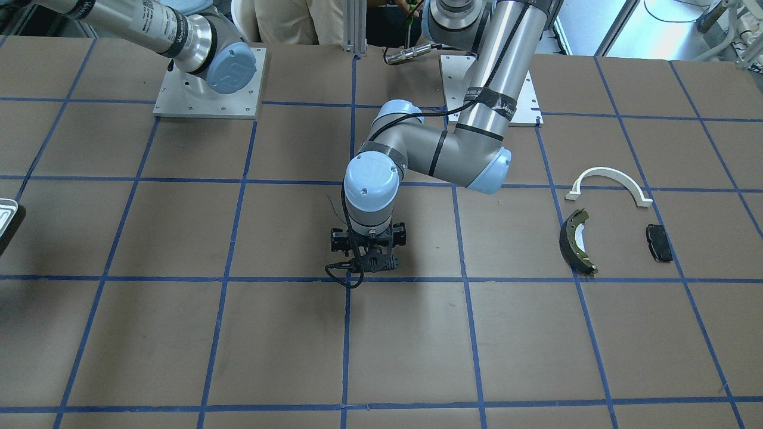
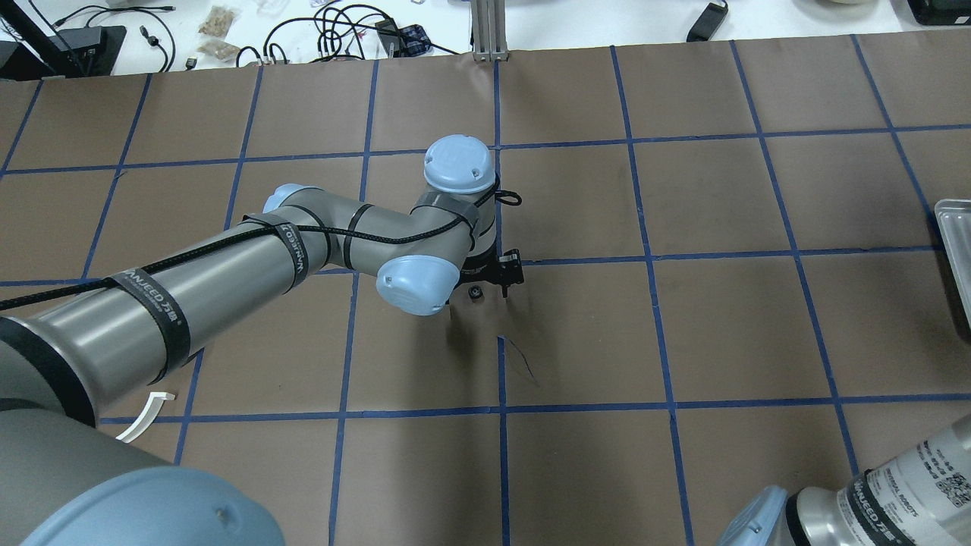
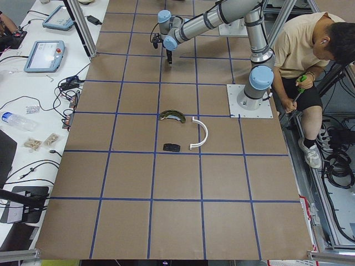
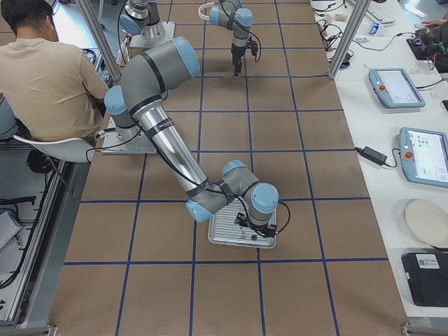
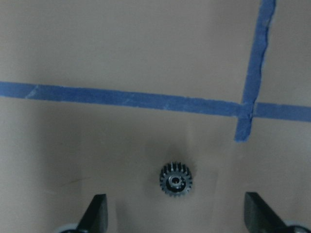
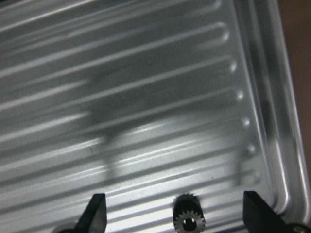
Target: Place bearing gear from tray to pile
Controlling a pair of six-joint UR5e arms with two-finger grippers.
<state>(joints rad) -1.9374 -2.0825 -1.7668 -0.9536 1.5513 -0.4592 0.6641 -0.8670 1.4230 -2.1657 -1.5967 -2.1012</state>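
- Hovering at the middle of the bench (image 5: 97,48), the left fingers (image 5: 98,213) stand wide open, a gear (image 5: 176,179) lying flat between them, touching neither.
- Right fingers (image 6: 97,211) gape open over the tray (image 6: 279,145), a second gear (image 6: 189,219) on its ribbed floor between them.
- Pile (image 3: 172,116) of bracket (image 1: 611,177), shoe (image 1: 575,241) and pad (image 1: 658,242) sits well apart, toward the bench's left end.

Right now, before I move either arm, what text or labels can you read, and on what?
"WANJEED", then characters too small to read: left arm's black strap.
"WANJEED": right arm's black strap.
Print too small to read: right arm's white QR label.
No text visible on the tray, the gear in it or the gear on the table.
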